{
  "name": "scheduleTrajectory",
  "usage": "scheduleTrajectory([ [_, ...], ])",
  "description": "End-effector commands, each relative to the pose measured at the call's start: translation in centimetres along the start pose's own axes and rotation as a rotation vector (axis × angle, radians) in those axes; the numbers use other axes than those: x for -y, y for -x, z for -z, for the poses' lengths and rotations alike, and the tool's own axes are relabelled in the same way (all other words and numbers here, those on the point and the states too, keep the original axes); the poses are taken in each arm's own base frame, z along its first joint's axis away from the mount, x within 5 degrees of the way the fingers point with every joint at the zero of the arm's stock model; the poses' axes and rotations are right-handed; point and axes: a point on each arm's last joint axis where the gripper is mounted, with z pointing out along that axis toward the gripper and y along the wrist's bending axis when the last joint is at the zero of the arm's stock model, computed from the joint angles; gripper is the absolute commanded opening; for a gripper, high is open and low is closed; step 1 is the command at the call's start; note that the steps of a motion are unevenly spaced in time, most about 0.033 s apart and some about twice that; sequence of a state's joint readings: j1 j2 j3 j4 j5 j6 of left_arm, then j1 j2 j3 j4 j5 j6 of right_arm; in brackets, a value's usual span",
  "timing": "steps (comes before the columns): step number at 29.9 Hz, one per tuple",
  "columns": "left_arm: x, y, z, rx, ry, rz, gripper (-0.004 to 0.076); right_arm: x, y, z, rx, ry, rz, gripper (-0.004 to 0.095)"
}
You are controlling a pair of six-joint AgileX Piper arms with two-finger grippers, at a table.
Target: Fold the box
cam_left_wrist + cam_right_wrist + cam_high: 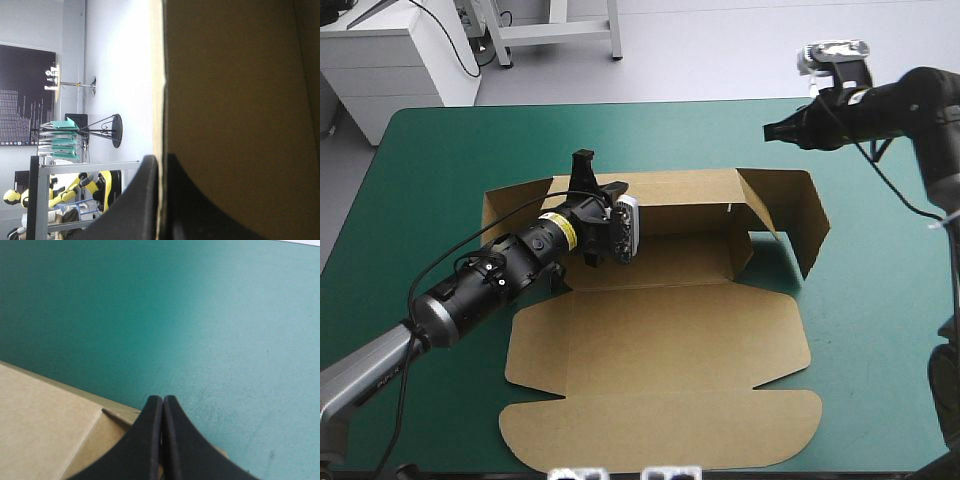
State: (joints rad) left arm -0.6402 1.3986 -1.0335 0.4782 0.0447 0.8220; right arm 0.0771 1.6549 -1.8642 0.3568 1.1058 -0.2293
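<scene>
Table with the teal-green cover (880, 330) carries the brown cardboard box (660, 340) at its middle, lid part flat, far wall (685, 190) raised. You see the left black-fingered gripper (598, 178) pinching that wall's top edge, I judge to hold it upright. The right black-fingered gripper (772, 130) moves above the box's far right corner, jaws pressed together, holding nothing.

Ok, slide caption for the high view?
Left end effector pinches the raised far wall of the brown box; right end effector moves shut above the table's far right.
</scene>
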Motion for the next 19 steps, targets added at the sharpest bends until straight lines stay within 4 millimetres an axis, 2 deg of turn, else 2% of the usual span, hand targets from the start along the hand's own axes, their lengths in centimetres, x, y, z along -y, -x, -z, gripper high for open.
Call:
scheduleTrajectory([
  [1,-2.5,1.1,1.5,0.086,0.137,0.016,-0.0008,-1.0,1.6,-0.7,0.058,-0.061,0.013,-0.0014],
  [5,-2.4,1.0,1.5,0.080,0.130,0.021,-0.0008,-0.5,1.9,-3.5,-0.022,-0.031,-0.016,-0.0016],
  [10,-2.3,0.9,1.4,0.065,0.114,0.021,-0.0008,0.3,0.8,-5.9,-0.166,-0.045,-0.025,-0.0016],
  [19,-2.1,0.3,1.3,0.037,0.096,0.029,-0.0008,0.0,0.4,-6.3,-0.199,0.002,-0.068,-0.0017],
])
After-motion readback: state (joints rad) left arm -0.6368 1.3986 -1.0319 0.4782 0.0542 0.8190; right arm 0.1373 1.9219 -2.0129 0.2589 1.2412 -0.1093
